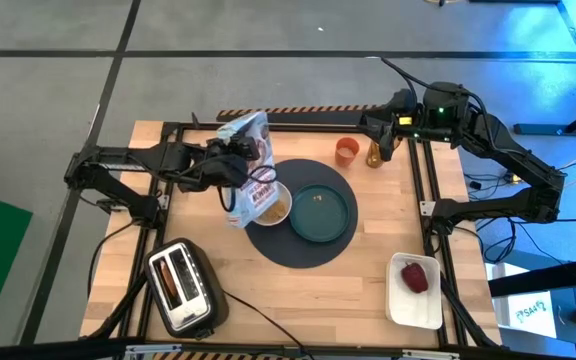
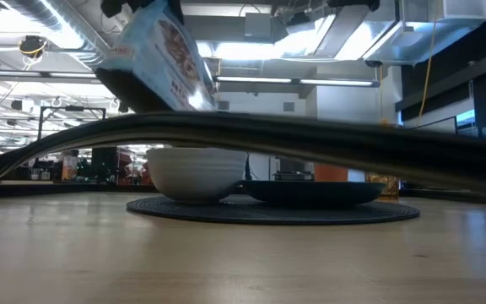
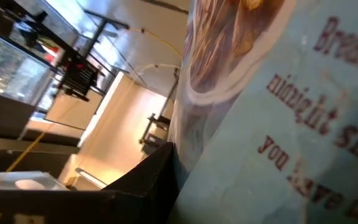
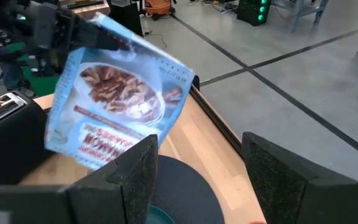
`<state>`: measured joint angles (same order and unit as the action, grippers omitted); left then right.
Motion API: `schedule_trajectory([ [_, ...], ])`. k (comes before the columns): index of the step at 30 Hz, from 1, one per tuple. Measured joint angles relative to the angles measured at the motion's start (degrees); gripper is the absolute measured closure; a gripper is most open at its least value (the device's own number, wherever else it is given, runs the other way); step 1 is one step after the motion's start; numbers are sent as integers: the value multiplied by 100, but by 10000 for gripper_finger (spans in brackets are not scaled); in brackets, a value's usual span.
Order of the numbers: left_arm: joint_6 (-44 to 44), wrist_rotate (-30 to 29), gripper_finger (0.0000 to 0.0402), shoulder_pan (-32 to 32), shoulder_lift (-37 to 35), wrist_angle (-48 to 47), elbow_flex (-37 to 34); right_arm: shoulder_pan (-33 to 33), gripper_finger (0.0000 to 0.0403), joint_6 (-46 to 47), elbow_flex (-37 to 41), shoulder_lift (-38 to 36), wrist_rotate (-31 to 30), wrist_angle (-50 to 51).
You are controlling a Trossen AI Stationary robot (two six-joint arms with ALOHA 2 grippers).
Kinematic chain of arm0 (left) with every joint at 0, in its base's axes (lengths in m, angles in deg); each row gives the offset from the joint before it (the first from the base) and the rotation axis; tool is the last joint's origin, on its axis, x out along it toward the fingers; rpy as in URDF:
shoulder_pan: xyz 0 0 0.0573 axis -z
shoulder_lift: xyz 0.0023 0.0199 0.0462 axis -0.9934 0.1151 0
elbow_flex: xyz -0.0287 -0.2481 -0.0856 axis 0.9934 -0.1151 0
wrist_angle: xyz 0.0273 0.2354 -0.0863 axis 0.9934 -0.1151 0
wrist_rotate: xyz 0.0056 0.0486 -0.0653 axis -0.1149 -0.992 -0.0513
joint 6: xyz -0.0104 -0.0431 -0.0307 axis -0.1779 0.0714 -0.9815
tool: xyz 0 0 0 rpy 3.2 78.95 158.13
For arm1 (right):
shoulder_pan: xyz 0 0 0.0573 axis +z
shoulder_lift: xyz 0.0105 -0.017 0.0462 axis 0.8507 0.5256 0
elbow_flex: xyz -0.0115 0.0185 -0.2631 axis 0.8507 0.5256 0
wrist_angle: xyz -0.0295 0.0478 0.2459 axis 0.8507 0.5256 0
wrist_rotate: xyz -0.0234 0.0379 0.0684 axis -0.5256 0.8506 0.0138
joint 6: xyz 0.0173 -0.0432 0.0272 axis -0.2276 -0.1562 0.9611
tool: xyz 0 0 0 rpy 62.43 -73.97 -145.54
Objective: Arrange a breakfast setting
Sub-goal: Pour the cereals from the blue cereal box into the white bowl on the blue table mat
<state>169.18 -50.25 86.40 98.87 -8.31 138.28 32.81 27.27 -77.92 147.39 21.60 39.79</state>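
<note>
Your setting is partly laid. Dark mat (image 1: 303, 215) at table centre carries teal plate (image 1: 322, 212) and white bowl (image 1: 278, 205). Left gripper (image 1: 236, 165) clamps cereal bag (image 1: 248, 160), tilted above bowl. Right gripper (image 1: 386, 128) hovers beyond mat, fingers apart, empty. Orange cup (image 1: 347, 151) and red fruit (image 1: 415, 277) sit off mat, unplaced.

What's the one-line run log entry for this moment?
left gripper: holds cereal bag tilted over white bowl | right gripper: open, waiting near orange cup

You look straight down on the whole bench (image 1: 308, 290) from above; the low camera skims it level toward the dark round mat (image 2: 272, 209), shared with the right wrist's view.
</note>
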Motion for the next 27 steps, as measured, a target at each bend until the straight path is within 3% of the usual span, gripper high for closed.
schedule_trajectory([
  [13,-14,-69,262,49,11,-209,39,-6,178,-131,0,0,-50,231],
  [27,-905,29,262,-24,2,-829,37,0,178,8,0,0,21,238],
])
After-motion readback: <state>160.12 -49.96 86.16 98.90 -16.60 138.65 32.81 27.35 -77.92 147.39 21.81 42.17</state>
